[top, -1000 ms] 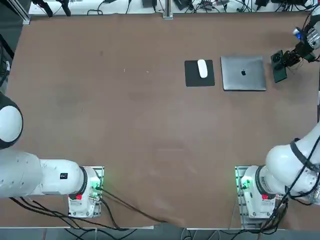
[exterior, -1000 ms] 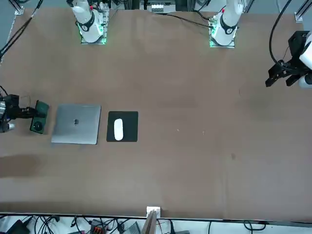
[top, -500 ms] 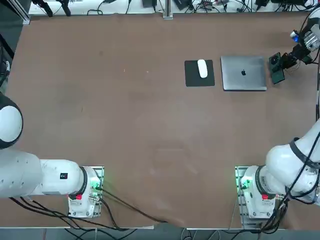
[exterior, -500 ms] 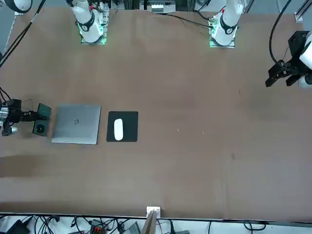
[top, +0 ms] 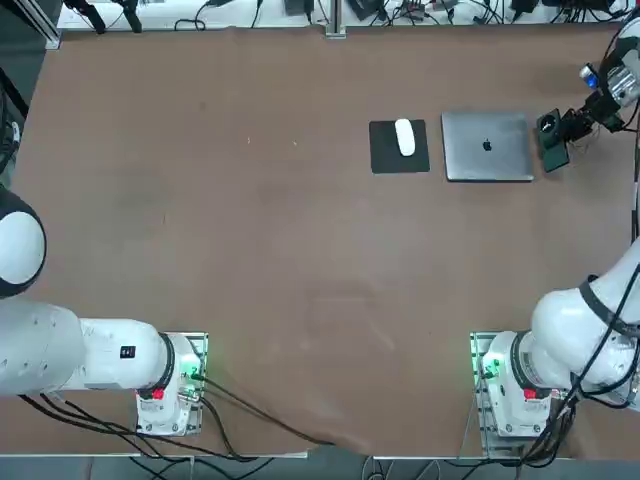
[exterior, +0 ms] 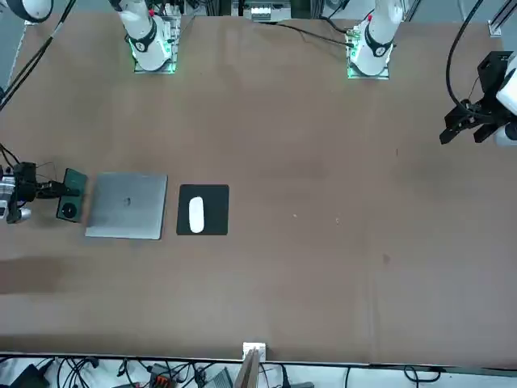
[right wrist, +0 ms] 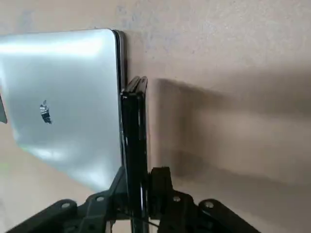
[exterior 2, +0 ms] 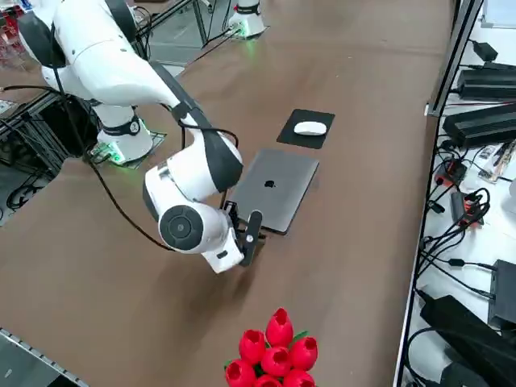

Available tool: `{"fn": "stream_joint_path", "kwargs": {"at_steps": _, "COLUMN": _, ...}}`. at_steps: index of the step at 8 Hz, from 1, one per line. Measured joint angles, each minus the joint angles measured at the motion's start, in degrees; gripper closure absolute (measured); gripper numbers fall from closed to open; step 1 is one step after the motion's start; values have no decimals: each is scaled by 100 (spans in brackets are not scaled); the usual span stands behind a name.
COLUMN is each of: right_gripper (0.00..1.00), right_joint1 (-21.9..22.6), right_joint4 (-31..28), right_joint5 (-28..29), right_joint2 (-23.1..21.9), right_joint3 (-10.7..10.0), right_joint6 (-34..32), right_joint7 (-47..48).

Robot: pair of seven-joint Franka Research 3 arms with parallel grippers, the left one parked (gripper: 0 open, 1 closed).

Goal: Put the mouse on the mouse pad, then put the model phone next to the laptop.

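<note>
Phone beside the laptop, in the right gripper's grip
Left to right: mouse (top: 405, 137) on mouse pad (top: 384, 156), laptop (top: 487, 165), then model phone (top: 555, 156), long axis roughly along the laptop's near side edge, pinched between the closed fingers of the right gripper (top: 566, 125)

Glare on the laptop (right wrist: 73, 102) lid — soft shadows alongside
</note>
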Motion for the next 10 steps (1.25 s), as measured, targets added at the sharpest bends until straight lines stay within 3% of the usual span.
{"fn": "stream_joint_path", "kwargs": {"at_steps": 3, "right_gripper": 83, "right_joint1": -8, "right_joint4": 10, "right_joint5": 21, "right_joint2": 157, "right_joint3": 0, "right_joint6": -31, "right_joint7": -69}}
{"fn": "stream_joint_path", "kwargs": {"at_steps": 4, "right_gripper": 70, "right_joint1": -10, "right_joint4": 17, "right_joint5": 21, "right_joint2": 158, "right_joint3": 0, "right_joint6": -33, "right_joint7": -91}}
{"fn": "stream_joint_path", "kwargs": {"at_steps": 6, "right_gripper": 34, "right_joint1": -16, "right_joint4": 112, "right_joint5": 21, "right_joint2": 156, "right_joint3": -15, "right_joint6": -22, "right_joint7": -126}}
{"fn": "stream_joint_path", "kwargs": {"at_steps": 8, "right_gripper": 0, "right_joint1": -28, "right_joint4": 377, "right_joint5": -93, "right_joint2": 145, "right_joint3": -217, "right_joint6": 123, "right_joint7": -140}}
{"fn": "stream_joint_path", "kwargs": {"at_steps": 10, "right_gripper": 0, "right_joint1": -98, "right_joint4": 701, "right_joint5": -726, "right_joint2": 88, "right_joint3": -402, "right_joint6": 274, "right_joint7": -171}}
